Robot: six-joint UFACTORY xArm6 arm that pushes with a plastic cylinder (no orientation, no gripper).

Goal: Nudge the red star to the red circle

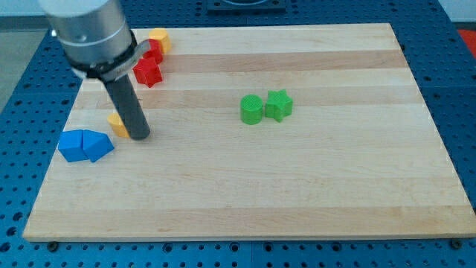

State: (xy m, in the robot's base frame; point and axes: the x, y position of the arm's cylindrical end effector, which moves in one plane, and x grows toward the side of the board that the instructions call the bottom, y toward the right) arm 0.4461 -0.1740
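Note:
The red star (147, 72) lies near the board's top left corner. A second red block (155, 52), partly hidden by the arm, sits just above it and touches it; its shape is hard to make out. My tip (140, 137) rests on the board below the red star, about a rod's length toward the view's bottom. It sits right beside a small yellow block (117, 124), which the rod partly hides.
A yellow block (159, 39) lies above the red blocks at the board's top edge. Two blue blocks (73, 146) (98, 145) lie together at the left edge. A green circle (252, 109) and green star (279, 105) touch mid-board.

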